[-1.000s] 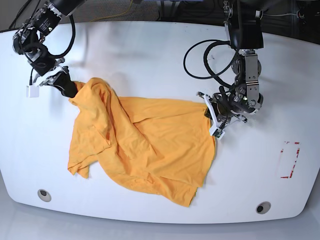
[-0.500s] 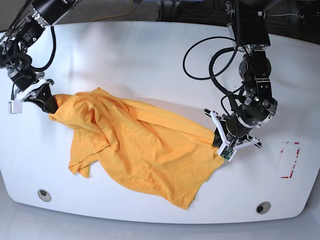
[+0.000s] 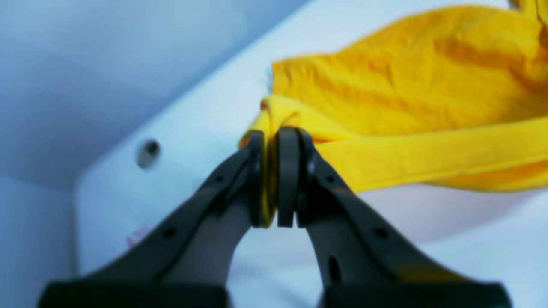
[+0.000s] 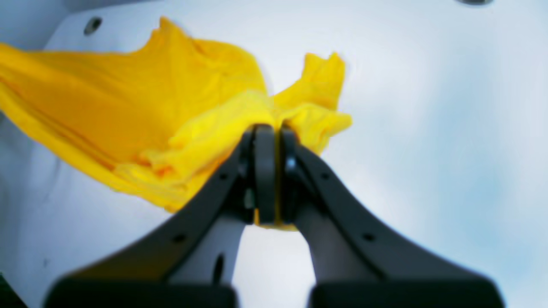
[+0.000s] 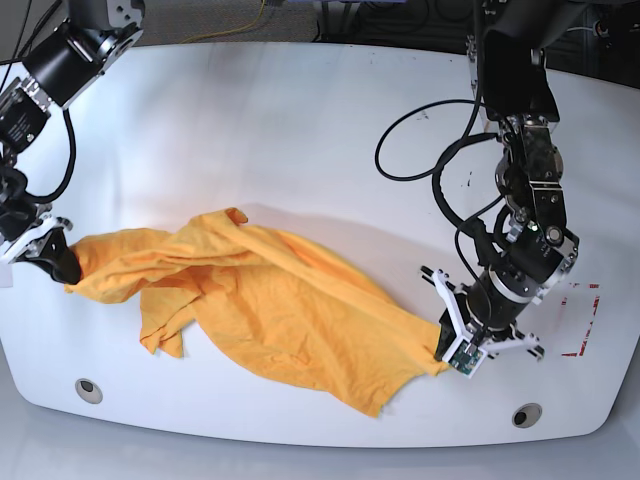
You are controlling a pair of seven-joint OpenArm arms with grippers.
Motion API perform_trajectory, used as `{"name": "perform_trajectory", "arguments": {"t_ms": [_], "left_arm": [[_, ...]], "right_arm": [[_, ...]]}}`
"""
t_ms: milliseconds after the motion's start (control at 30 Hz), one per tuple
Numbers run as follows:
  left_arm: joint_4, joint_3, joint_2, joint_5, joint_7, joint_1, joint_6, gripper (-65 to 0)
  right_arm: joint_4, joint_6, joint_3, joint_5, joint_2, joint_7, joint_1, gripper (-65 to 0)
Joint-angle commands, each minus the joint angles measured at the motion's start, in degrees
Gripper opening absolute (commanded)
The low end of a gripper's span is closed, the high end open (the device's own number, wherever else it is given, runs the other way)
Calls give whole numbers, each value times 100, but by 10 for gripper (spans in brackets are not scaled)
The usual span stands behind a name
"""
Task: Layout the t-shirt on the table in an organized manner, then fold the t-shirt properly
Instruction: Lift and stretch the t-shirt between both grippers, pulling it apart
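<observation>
I've got the left gripper [image 5: 447, 345] and right gripper [image 5: 62, 262] each pinched tight on an edge of the t-shirt [image 5: 270, 305], which sags limp and wrinkly across the table [image 5: 300, 120], so I'd grip hems, not loose middle cloth.

Beyond the far edge of the work surface, the base view shows a strip of grey carpeted floor [image 5: 250, 20]. A yellow cable [image 5: 262, 14] runs across this strip. Black cables [image 5: 345, 12] and dark equipment occupy the upper right corner; detail cannot be resolved. Below the near edge, a pale grey floor [image 5: 300, 462] is visible. Lighting is even and diffuse, from above. The left wrist view shows a blurred, bluish floor area [image 3: 85, 64]
</observation>
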Motion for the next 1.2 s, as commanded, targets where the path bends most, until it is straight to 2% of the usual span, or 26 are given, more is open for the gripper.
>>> {"name": "perform_trajectory", "arguments": {"t_ms": [0,133,267,367,633,933,1167], "left_arm": [[111,-41,-87,0,-148,-463,48,-619],[102,-41,-87,0,-131,-885,48,-619],[102,-41,-87,0,159,-1439,57,-619],[93,-50,-87,0,353,-1817,66,-619],[5,-50,-61,8,397,-2582,75,-616],[-21,-77,-87,-9,968,-2802,75,-616],[-12,-384,-202,-36,1197,-2406,57,-616]], "right_arm": [[-253,8,-175,166,373,154,534,-650],[-798,8,-474,166,637,303,1053,-650],[-1212,8,-817,166,822,426,1651,-650],[-1563,8,-1072,69,875,435,2090,-650],[-1871,8,-1520,-459,936,444,3137,-650],[-1880,8,-1591,-467,954,400,3154,-650],[-1862,8,-1564,-441,971,400,2759,-650]]}}
